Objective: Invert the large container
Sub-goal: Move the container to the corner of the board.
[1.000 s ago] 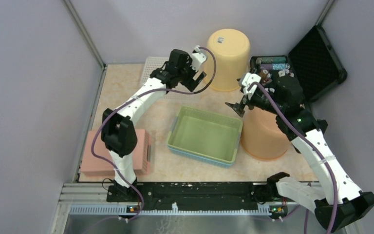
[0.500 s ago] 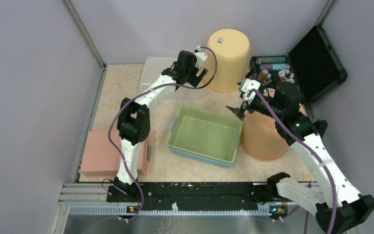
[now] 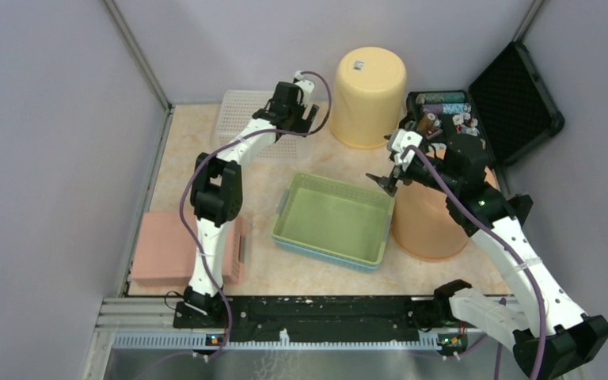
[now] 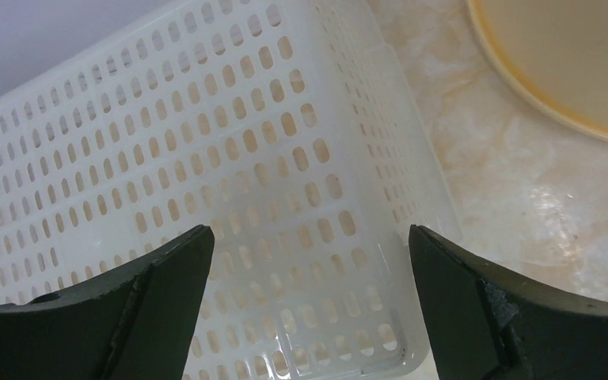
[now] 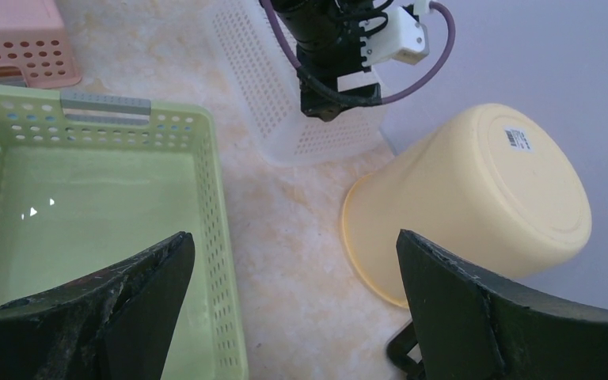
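A large yellow bucket (image 3: 370,93) stands bottom up at the back of the table, its label on top; it also shows in the right wrist view (image 5: 483,198). A second, orange bucket (image 3: 427,222) stands bottom up under my right arm. A green basket (image 3: 334,220) sits open side up in the middle. My left gripper (image 3: 299,125) is open and empty over a white perforated basket (image 4: 206,158), left of the yellow bucket. My right gripper (image 3: 385,178) is open and empty above the green basket's right rim.
A pink perforated basket (image 3: 166,253) lies at the near left. An open black case (image 3: 514,91) with small items stands at the back right. The enclosure walls close in the table on the left, back and right.
My left gripper has moved down and a little left over the white basket. My right arm has hardly moved.
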